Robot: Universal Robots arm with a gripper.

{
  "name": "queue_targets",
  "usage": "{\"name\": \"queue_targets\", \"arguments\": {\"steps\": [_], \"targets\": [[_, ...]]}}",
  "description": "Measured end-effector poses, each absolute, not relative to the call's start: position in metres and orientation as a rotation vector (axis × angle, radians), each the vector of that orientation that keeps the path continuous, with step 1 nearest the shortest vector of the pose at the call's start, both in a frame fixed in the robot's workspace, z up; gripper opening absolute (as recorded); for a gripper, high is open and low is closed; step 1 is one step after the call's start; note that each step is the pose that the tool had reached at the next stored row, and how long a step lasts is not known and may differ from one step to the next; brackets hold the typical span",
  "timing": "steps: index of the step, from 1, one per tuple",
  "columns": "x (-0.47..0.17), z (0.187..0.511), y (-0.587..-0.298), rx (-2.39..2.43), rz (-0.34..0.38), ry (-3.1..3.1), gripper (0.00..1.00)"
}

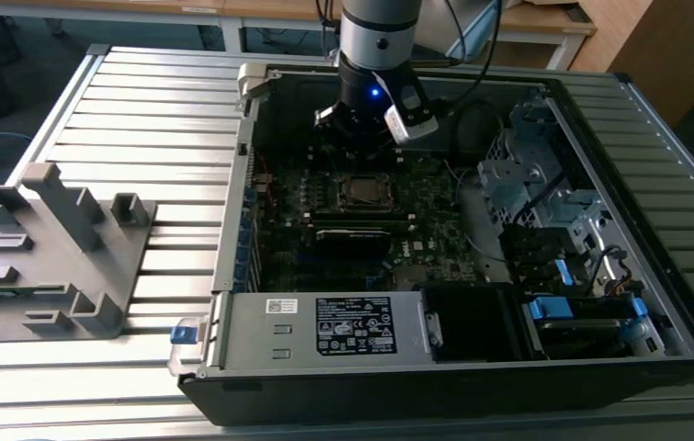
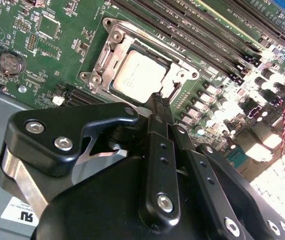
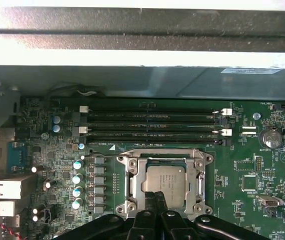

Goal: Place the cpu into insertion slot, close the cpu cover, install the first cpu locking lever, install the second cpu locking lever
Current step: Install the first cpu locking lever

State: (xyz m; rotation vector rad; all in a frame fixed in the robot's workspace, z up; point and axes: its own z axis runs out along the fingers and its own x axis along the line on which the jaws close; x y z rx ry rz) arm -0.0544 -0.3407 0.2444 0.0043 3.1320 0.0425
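While I watch remotely: open computer case [image 1: 244, 184] lies on slatted metal table [image 1: 138, 119], wooden desks behind. Gripper [image 3: 156, 195] clenched, fingers pressed together, nothing visible between them. Tips at near edge of cpu cover [image 3: 165, 161]; contact, I cannot tell. Cpu [image 3: 165, 181] lies flat in insertion slot [image 3: 121, 161] just beneath tips, cover frame down around it. Memory slots [image 3: 152, 122] beyond tips. Case walls well apart from tool.

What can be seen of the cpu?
The cpu is a small flat square with a dull grey metal top. It lies level on the green board, framed by the silver cover. The shut tool points at one edge of it; whether they touch, I cannot tell.
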Motion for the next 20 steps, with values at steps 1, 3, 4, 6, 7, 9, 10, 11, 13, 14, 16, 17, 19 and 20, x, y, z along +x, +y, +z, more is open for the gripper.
{"name": "queue_targets", "arguments": {"steps": [1, 3, 4, 6, 7, 9, 10, 11, 13, 14, 16, 17, 19, 20], "targets": [[-0.0544, 0.2447, -0.3407, 0.004, 0.042, 3.132, 0.11], [-0.0544, 0.245, -0.3407, 0.004, 0.042, 3.132, 0.11], [-0.0546, 0.245, -0.3407, 0.004, 0.042, 3.132, 0.11], [-0.0556, 0.2451, -0.3407, 0.004, 0.042, 3.132, 0.11], [-0.0561, 0.2451, -0.3407, 0.004, 0.042, 3.132, 0.11], [-0.0574, 0.245, -0.3407, 0.004, 0.042, 3.132, 0.11], [-0.0579, 0.245, -0.3407, 0.004, 0.042, 3.132, 0.11], [-0.058, 0.245, -0.3407, 0.004, 0.042, 3.132, 0.11], [-0.058, 0.245, -0.3407, 0.004, 0.042, 3.132, 0.11], [-0.0581, 0.245, -0.3407, 0.004, 0.042, 3.132, 0.11], [-0.0582, 0.245, -0.3407, 0.004, 0.042, 3.132, 0.11], [-0.0582, 0.245, -0.3407, 0.004, 0.042, 3.132, 0.11], [-0.0582, 0.245, -0.3407, 0.004, 0.042, 3.132, 0.11], [-0.0582, 0.245, -0.3407, 0.004, 0.042, 3.132, 0.11]]}}
